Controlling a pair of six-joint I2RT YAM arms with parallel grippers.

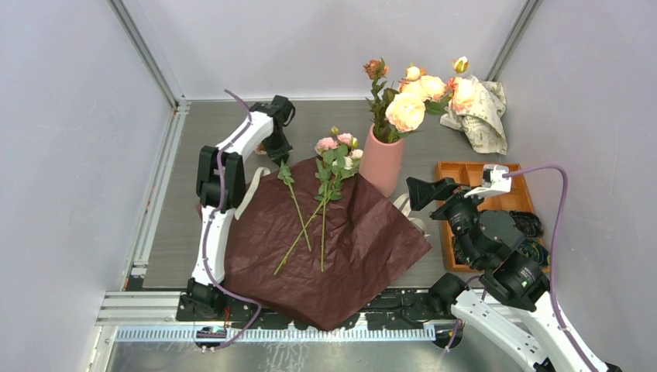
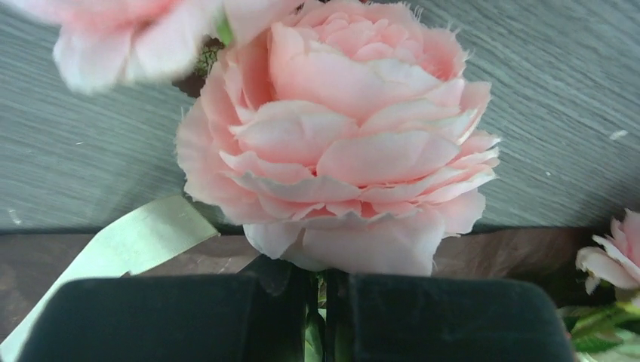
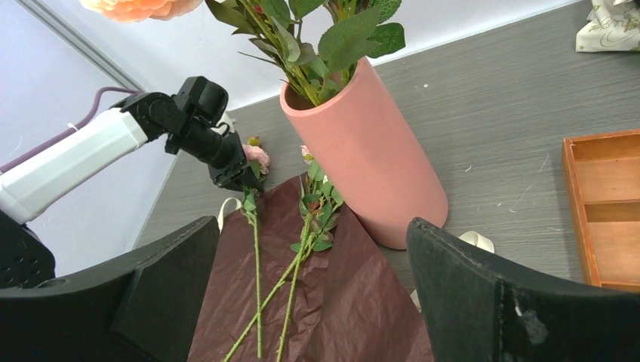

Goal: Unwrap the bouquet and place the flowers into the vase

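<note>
On the grey table (image 1: 197, 128), counted from the left arm's side across to the right:
- cream ribbon (image 2: 136, 237): a loose strip lying at the left edge of the wrapping.
- dark red paper (image 1: 364, 248): unfolded and spread flat, crinkled, with one corner hanging over the near table edge.
- pink rose (image 2: 340, 136): a full bloom at the far left edge of the paper. Its long thin stem runs back across the sheet.
- left gripper (image 2: 321, 309): fingers pressed together on the pink rose's stem, directly under the bloom.
- loose flowers (image 1: 329, 194): two more stems on the paper just right of the pink rose. Their small pink heads point toward the vase, and one stem crosses the rose's stem lower down.
- vase (image 1: 382, 164): upright at the paper's far right corner, already filled with peach blooms (image 1: 407, 108) and leaves.
- right gripper (image 3: 313, 249): fingers spread wide with nothing between them, hanging by the paper's right edge and facing the vase.
- orange tray (image 1: 465, 172): compartmented, lying right of the vase and partly behind the right arm.
- printed cream paper (image 1: 484, 112): crumpled in the far right corner.
</note>
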